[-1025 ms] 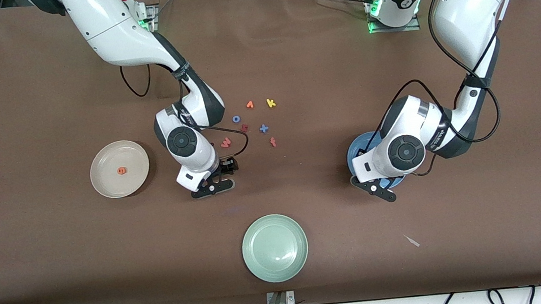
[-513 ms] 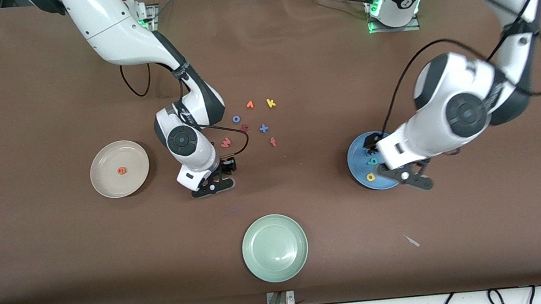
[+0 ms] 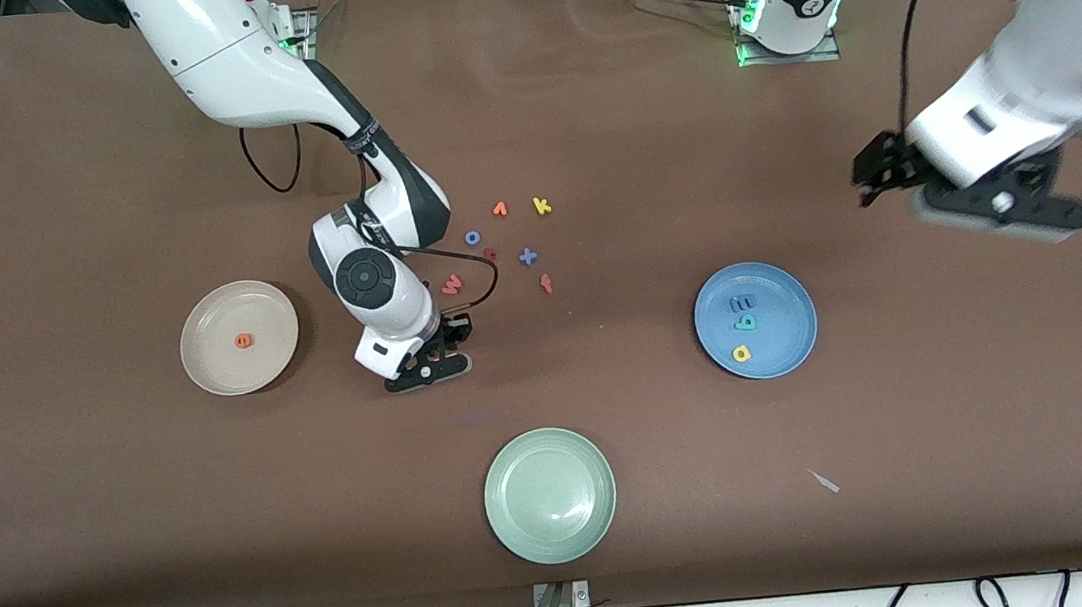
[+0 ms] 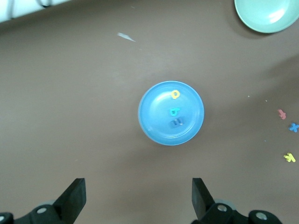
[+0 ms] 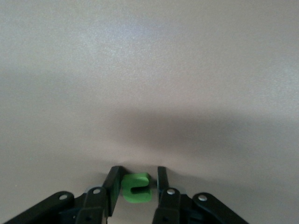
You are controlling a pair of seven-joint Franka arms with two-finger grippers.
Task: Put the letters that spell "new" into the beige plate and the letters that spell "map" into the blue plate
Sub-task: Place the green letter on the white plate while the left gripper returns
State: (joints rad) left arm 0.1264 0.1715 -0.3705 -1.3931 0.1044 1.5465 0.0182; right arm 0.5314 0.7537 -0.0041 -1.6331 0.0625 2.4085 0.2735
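Beige plate (image 3: 239,337): round, cream, holds orange foam "e" (image 3: 244,341).
Right end effector (image 3: 427,368): low on bench, closing on green foam "n" (image 5: 136,188) across its edges.
Handling: likely feather-light, squashy; grip gently.
Left end effector (image 3: 977,197): spread, empty, at two o'clock from blue plate (image 3: 787,346).

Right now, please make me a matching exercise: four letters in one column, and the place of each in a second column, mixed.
1. orange "e"
2. yellow "a"
3. green "n"
4. pinkish-red "w"

A. between the fingers of the right gripper
B. on the bare table
C. in the beige plate
D. in the blue plate

Pairs: 1-C, 2-D, 3-A, 4-B
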